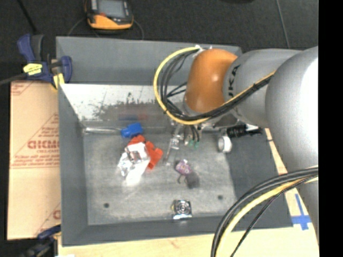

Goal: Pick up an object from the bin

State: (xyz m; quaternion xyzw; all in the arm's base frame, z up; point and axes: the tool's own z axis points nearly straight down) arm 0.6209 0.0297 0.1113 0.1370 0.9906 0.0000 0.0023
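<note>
My gripper point(182, 142) hangs below the orange wrist cover, over the back middle of the bin floor. Its fingers stand apart with nothing between them. A small purple thing point(183, 167) lies just in front of it, with a small dark thing point(192, 181) beside that. To the gripper's left lie an orange piece point(154, 154) and a white and orange crumpled thing point(135, 158), touching each other. A blue piece point(131, 130) rests near the back wall, further left.
A small shiny metal thing point(182, 209) sits by the front wall. Black and white fittings of the arm show at the right under the arm. The arm and its cables cover the bin's right side.
</note>
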